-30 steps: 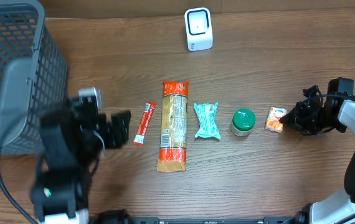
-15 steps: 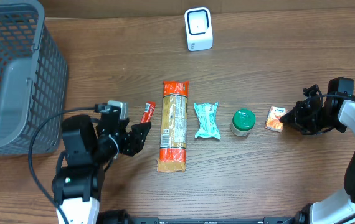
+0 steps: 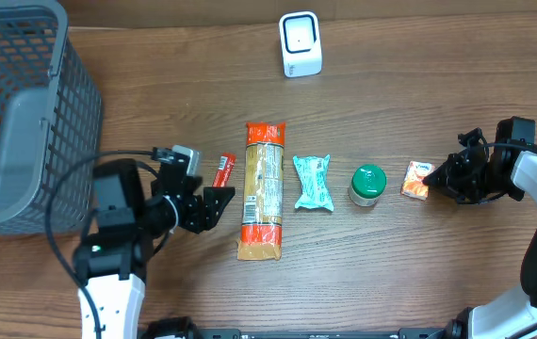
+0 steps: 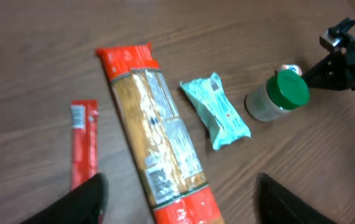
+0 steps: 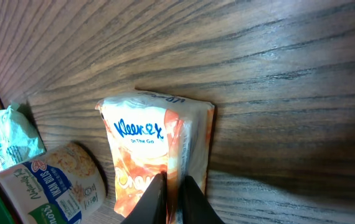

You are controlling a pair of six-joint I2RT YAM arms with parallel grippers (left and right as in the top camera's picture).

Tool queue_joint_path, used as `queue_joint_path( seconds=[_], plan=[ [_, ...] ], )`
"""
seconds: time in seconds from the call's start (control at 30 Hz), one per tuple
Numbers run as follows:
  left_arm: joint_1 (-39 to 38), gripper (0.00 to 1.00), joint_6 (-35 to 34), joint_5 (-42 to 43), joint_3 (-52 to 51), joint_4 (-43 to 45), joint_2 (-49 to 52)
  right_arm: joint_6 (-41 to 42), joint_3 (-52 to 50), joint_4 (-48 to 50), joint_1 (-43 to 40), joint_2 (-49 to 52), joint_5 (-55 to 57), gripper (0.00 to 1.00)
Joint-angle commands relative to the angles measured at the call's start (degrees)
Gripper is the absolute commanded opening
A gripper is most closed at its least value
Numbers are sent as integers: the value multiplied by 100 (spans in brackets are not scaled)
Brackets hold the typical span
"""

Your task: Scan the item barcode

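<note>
The white barcode scanner [image 3: 301,43] stands at the back centre of the table. A row of items lies in the middle: a red stick packet [image 3: 219,185], a long pasta pack [image 3: 262,188], a teal packet [image 3: 312,182], a green-lidded jar [image 3: 367,184] and an orange Kleenex tissue pack [image 3: 416,180]. My left gripper [image 3: 210,205] hovers open by the red stick [image 4: 83,143], its fingers well above the table just left of the pasta pack [image 4: 156,143]. My right gripper [image 5: 174,196] is shut on the edge of the Kleenex pack [image 5: 152,143], which lies on the table.
A grey wire basket [image 3: 24,113] fills the far left corner. The jar [image 5: 47,180] sits close beside the tissue pack. The right arm [image 4: 345,59] reaches in from the right edge.
My left arm has swung right from beside the basket to the red stick and pasta pack, and its jaws have widened. The right arm and tissue pack have not moved.
</note>
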Motion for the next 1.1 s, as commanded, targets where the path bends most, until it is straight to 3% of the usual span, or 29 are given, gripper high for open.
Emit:
queue_joint_path(
  seconds=[0.0,0.1,0.3,0.67,0.8,0.97,1.07],
  plan=[
    [179,100,72,-387,404,-205,-28,-48,-39,20,0,-175,-31,10],
    [256,100,-118,-1180,417,-616,-35,-50,-39,-20,0,-177,-28,13],
    [581,100,-197,-1231,420,-787,-337,-92,-39,-44,0,-177,-28,14],
    [1381,100,459,586,413,-640,-566,-66,-79,17,0,-175,-31,12],
    [1381,100,651,811,413,-695,-234,-68,-83,24,0,-175,-87,4],
    [1432,100,1650,1635,413,-1036,-20,-70,-83,46,0,-175,-203,4],
    [1469,99,1775,1725,413,-1108,-33,-70,-83,70,0,-175,-201,4]
  ],
)
